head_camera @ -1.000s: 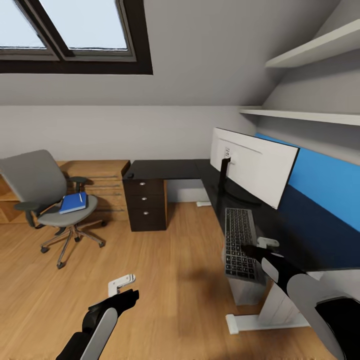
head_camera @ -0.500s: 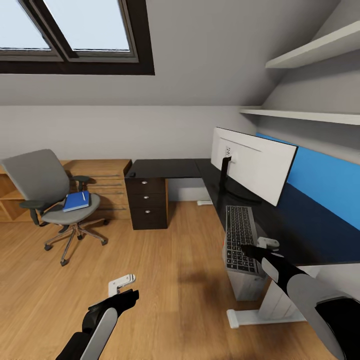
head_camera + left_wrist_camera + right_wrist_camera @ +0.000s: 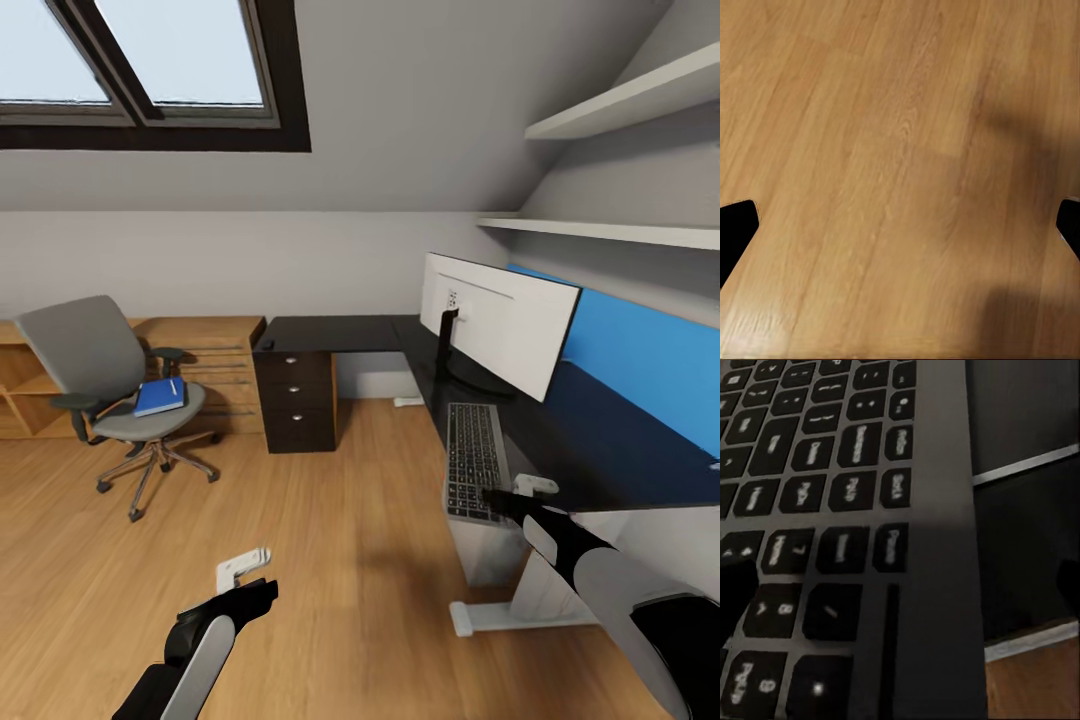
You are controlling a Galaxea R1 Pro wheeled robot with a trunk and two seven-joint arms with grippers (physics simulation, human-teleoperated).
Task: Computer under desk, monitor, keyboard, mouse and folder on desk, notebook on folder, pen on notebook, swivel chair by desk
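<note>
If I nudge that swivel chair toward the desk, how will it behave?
The swivel chair stands on casters on smooth wood floor, so it should roll easily and may spin. The blue folder lies loose on the seat and could slide off.

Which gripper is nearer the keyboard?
Right. The right gripper hangs at the keyboard's near end, over the desk edge. The left gripper is out over the floor, well clear of the desk.
</note>
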